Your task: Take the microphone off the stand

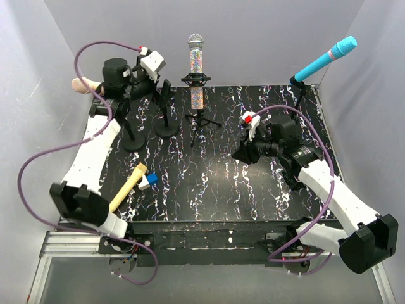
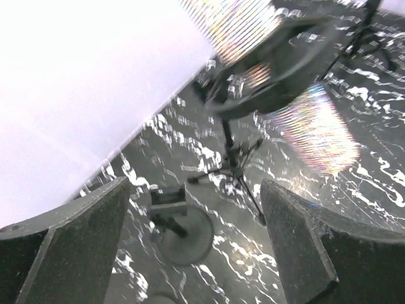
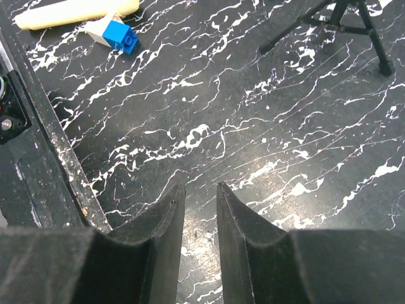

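Glittery microphone (image 1: 195,60) stood in its tripod stand (image 1: 201,117) at far centre, left gripper (image 2: 196,185) to its left held jaws wide apart, empty, right gripper (image 3: 199,187) had jaws narrowly parted, empty.

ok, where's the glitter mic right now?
Top view, back centre: the glitter mic sits upright in its tripod stand, right of the round-base stands and left of the teal mic.

Bright, even light throughout. In the left wrist view the white wall (image 2: 76,95) blows out toward ten o'clock and the glitter microphone (image 2: 316,133) smears with blur. The right wrist view is sharp, and the marbled mat (image 3: 278,168) shows sheen toward four o'clock.
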`<state>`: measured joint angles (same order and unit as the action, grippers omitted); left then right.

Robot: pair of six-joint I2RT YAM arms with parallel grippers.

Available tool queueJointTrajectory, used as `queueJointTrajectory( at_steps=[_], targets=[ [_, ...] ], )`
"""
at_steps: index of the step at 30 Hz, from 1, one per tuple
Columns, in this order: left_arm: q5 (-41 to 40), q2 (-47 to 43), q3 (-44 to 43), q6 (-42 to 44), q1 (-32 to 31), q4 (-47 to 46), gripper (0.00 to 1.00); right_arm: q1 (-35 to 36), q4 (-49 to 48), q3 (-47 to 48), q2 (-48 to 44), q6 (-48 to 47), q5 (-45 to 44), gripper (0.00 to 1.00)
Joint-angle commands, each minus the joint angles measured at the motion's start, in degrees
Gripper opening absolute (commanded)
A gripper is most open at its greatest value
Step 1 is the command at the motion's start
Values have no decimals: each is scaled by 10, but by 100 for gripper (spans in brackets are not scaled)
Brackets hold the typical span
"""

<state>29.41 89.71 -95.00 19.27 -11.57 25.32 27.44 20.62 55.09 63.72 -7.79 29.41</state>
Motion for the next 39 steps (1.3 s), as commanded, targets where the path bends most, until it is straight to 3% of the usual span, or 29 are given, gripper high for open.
queueJointTrajectory(
  at_steps=[1, 8, 14, 31, 36, 39],
  targets=[
    [110, -67, 17, 100, -6, -21, 81, -2, 5, 30, 6, 0, 17, 34],
    [82, -36, -13, 248, -36, -16, 68, -2, 0, 31, 10, 11, 21, 34],
    [77, 13, -52, 293, -57, -18, 60, -2, -5, 13, -4, 12, 12, 34],
    [10, -9, -17, 324, -112, -69, 43, -4, -16, -34, -29, 14, 6, 35],
    [0, -7, -41, 300, -112, -51, 31, -3, -20, -34, -23, 13, 7, 35],
    [11, -12, -48, 275, -114, -40, 17, -4, -18, -30, -18, 13, 7, 35]
  ],
)
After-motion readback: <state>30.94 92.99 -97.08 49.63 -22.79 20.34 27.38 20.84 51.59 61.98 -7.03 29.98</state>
